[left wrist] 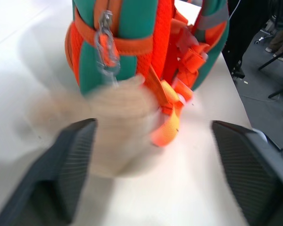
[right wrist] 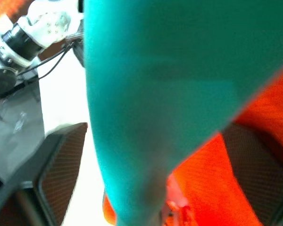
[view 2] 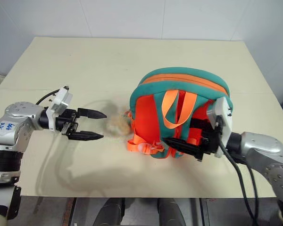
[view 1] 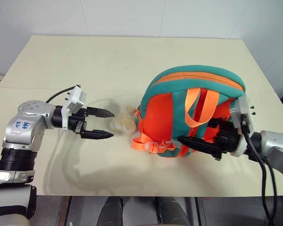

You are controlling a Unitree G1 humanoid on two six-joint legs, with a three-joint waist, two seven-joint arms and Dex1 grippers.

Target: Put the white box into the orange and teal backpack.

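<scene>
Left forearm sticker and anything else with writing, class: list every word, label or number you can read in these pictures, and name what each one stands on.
Blue marks on a white sticker on the left arm: too small and blurred to read.
The orange and teal backpack: no readable text.
The table: no writing on it.
Nothing else legible.

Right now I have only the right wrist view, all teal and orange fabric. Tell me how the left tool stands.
Observer: The left tool is open, clear of the orange and teal backpack, on the robot's left of it.
Operator: Say what lies between them.
Observer: A tan plush charm, blurred, beside the backpack's base.
Operator: Give me the backpack's pose.
Observer: Upright on the table, straps facing the robot.
</scene>
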